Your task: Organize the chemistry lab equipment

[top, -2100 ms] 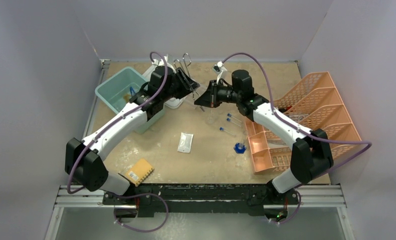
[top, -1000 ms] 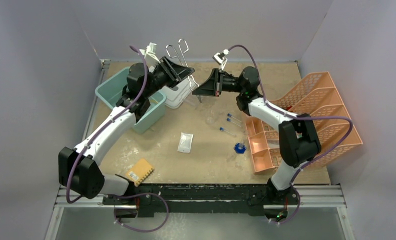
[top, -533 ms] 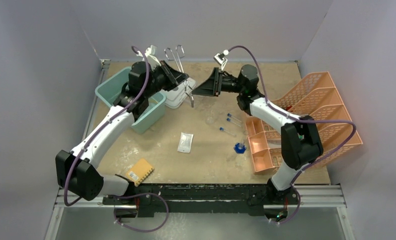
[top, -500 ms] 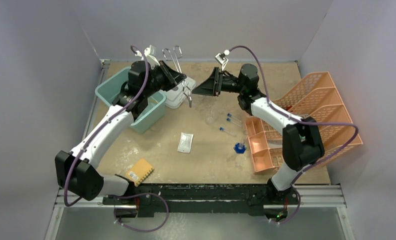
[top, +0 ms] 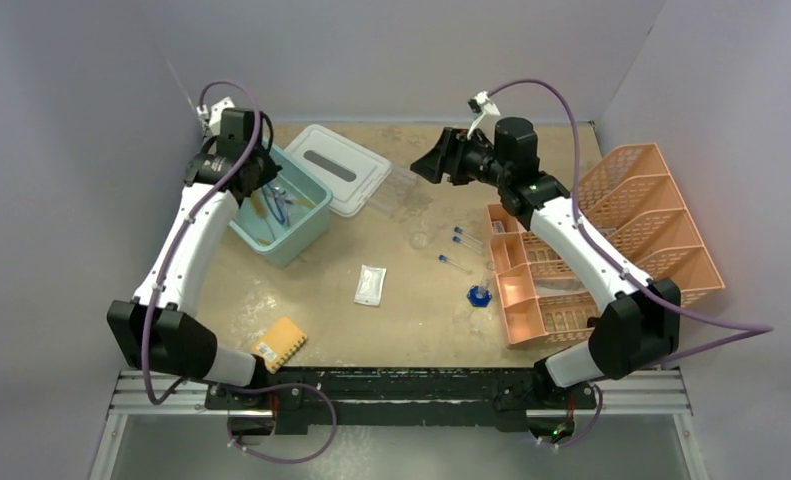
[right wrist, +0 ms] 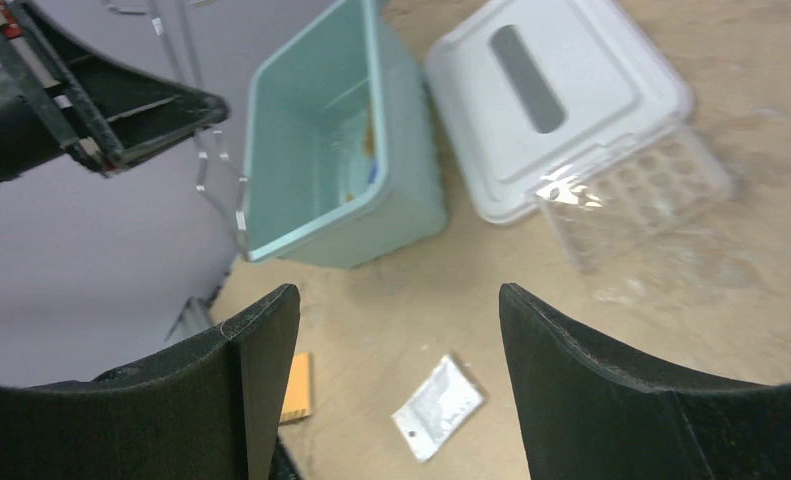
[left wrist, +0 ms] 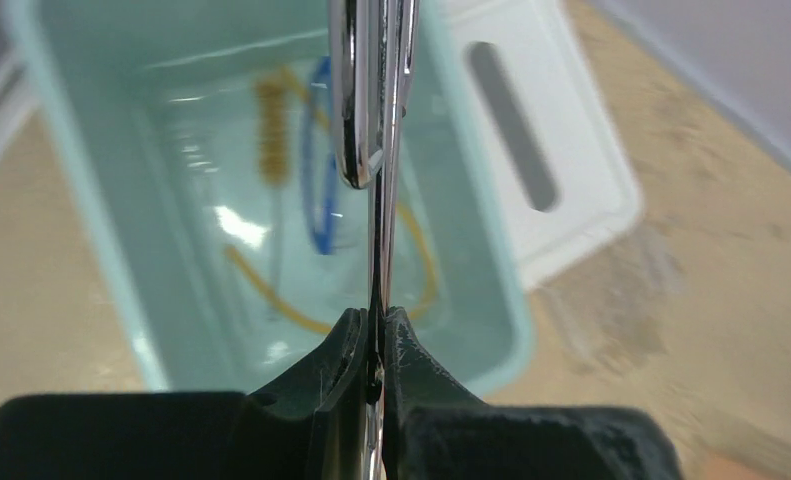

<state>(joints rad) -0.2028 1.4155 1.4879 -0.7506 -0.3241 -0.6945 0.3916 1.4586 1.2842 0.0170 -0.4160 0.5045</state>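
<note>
left hand (left wrist: pixel 376 340) pinching metal tongs over teal bin (left wrist: pixel 96 250), stowing step; next needs lower + release clear of the rim. right hand (right wrist: pixel 396 305) spread, empty, tube rack (right wrist: pixel 636 195) looks next

A worn, sandy-tan table (top: pixel 411 330) with a white packet (top: pixel 371 284) lying flat near its middle. Beyond the packet and to its left stands an open teal bin (top: pixel 306 232). Straight beyond the packet lies a white lid (top: pixel 336 168), with a clear tube rack (top: pixel 403 186) just beside the lid's right edge. To the packet's right lie three blue-capped test tubes (top: pixel 457 239), a small clear disc (top: pixel 420 240) and a small blue item (top: pixel 479 294). Further right stands a peach organiser (top: pixel 661 200). A yellow waffle sponge (top: pixel 278 343) lies nearer than the packet, to its left.
</note>
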